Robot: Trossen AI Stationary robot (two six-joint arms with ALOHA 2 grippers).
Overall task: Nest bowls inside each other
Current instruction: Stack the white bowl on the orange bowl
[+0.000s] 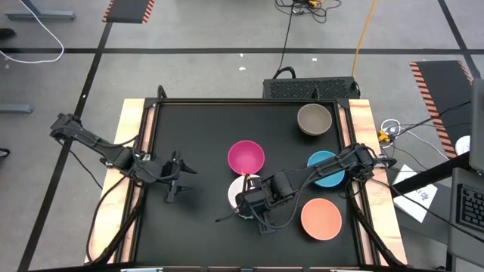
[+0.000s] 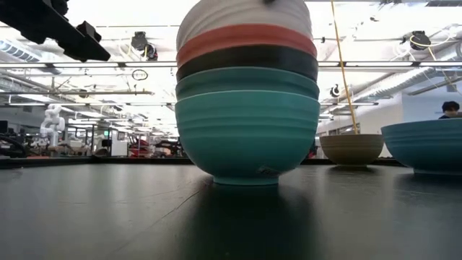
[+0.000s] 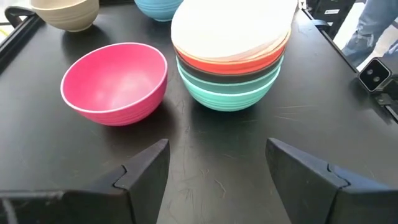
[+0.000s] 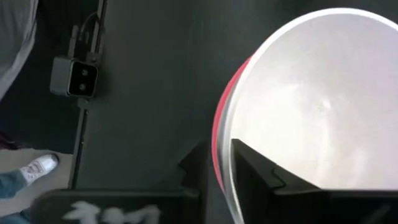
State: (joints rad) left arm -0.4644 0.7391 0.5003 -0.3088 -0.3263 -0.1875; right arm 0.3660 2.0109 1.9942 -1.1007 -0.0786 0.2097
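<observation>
From above, the right hand sits over a white bowl near the middle of the black surface, just below a magenta bowl. A blue bowl lies under the right arm, a peach-orange bowl sits toward the near right corner, and a grey-brown bowl toward the far right corner. The left hand waits over bare surface at the left, well apart from the bowls.

At table height, a nested stack stands in the middle: a turquoise bowl at the bottom, then a dark green one, a black bowl, a red bowl and the white bowl on top. The grey-brown bowl and the blue bowl show to the right.

The left wrist view shows the left hand's fingers spread wide and holding nothing, with the magenta bowl just beside the stack.

The right wrist view shows the right hand's fingers astride the white bowl's rim, one inside and one outside; I cannot tell whether they pinch it
</observation>
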